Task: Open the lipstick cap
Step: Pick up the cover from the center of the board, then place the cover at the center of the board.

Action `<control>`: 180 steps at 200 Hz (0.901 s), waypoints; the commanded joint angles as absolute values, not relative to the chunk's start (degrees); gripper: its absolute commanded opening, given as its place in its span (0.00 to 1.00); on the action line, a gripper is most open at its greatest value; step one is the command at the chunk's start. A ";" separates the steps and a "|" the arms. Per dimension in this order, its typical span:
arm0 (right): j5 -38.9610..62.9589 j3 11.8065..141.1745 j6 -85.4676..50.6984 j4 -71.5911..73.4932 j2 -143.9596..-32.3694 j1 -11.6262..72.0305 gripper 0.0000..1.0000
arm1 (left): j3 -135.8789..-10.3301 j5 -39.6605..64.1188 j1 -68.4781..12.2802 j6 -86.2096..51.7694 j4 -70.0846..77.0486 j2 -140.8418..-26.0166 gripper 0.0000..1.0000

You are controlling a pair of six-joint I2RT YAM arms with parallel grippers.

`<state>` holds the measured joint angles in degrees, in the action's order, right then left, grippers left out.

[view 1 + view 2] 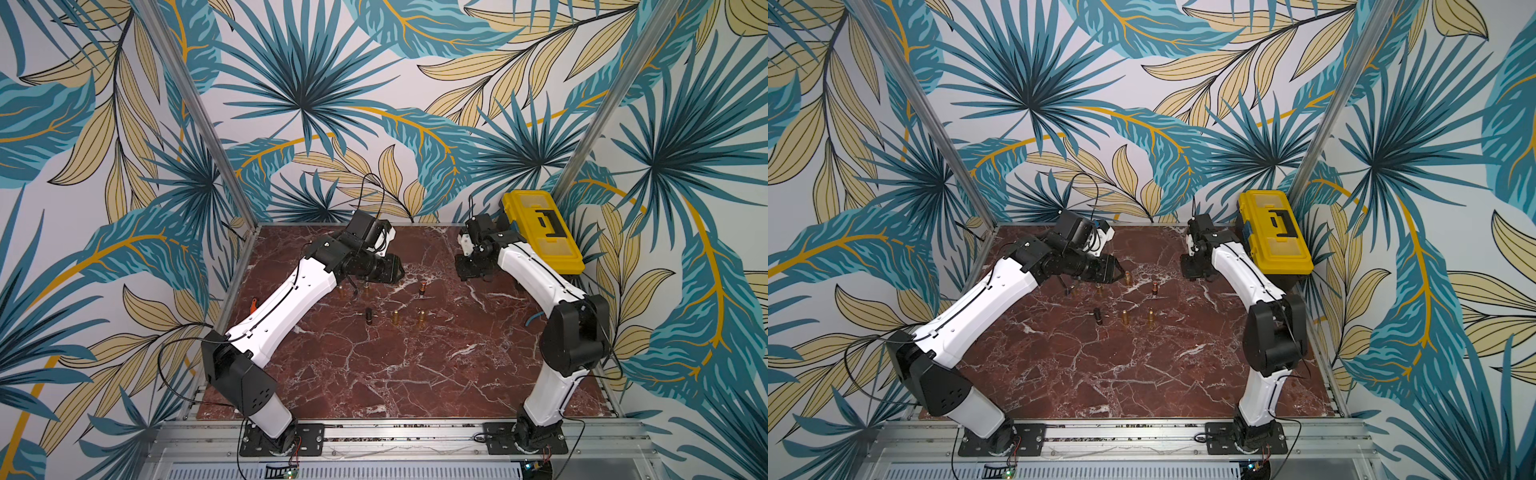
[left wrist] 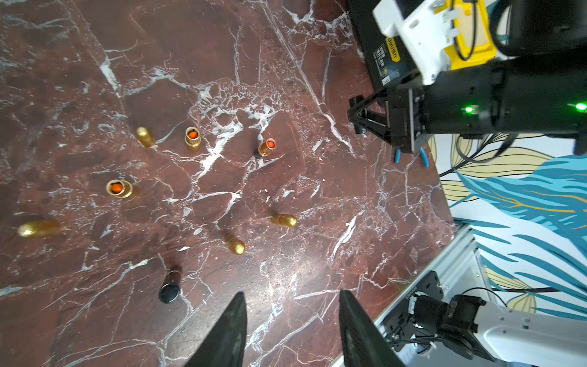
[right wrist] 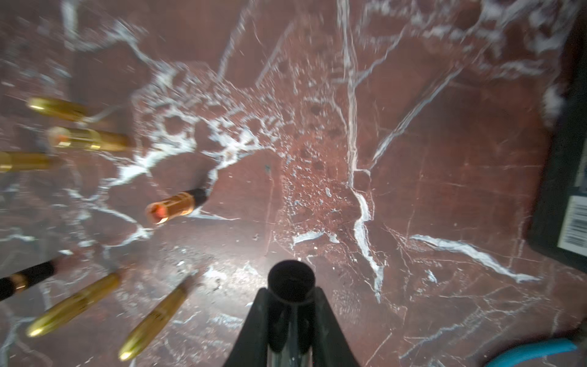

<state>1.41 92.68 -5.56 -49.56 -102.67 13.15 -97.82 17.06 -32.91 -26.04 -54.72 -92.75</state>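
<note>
Marbled red bench (image 1: 374,374) carried the uncapped lipstick (image 3: 173,206), upright; right hand (image 3: 290,297) pinched the black cap (image 3: 290,279), well apart from it; left hand (image 2: 292,330) hovered spread, empty; removal looked done; setting the cap down seemed next.

1. We see a yellow toolbox (image 1: 536,245) in the far right corner of the red marble table (image 1: 374,374).
2. We find leaf-patterned wallpaper (image 1: 311,83) behind and beside it.
3. We spot a blue-handled tool (image 2: 423,158) lying on the table.
</note>
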 commanded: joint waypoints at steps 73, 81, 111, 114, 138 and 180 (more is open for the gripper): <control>24.51 70.72 -3.07 -35.66 -75.64 14.01 0.17 | -112.20 42.61 -28.96 -29.10 -52.03 -102.56 0.57; 25.12 69.93 -2.83 -35.34 -74.25 14.36 0.17 | -113.12 43.70 -29.75 -28.71 -52.03 -103.83 0.57; 23.65 68.93 -1.55 -35.33 -70.75 15.58 0.18 | -114.09 45.44 -33.40 -26.53 -52.03 -106.77 0.57; 23.61 69.06 -1.38 -35.44 -70.53 15.68 0.18 | -114.02 45.26 -33.59 -26.40 -52.04 -106.91 0.57; 20.61 69.27 0.20 -35.68 -68.70 17.64 0.18 | -114.05 45.45 -34.35 -25.28 -52.03 -107.39 0.57; 13.90 70.89 2.99 -37.74 -70.34 22.36 0.18 | -115.31 47.03 -35.22 -24.28 -52.03 -108.02 0.57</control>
<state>18.55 70.17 0.16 -36.71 -69.12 20.18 -113.36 45.19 -34.89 -26.17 -52.29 -108.49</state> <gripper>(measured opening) 0.213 0.571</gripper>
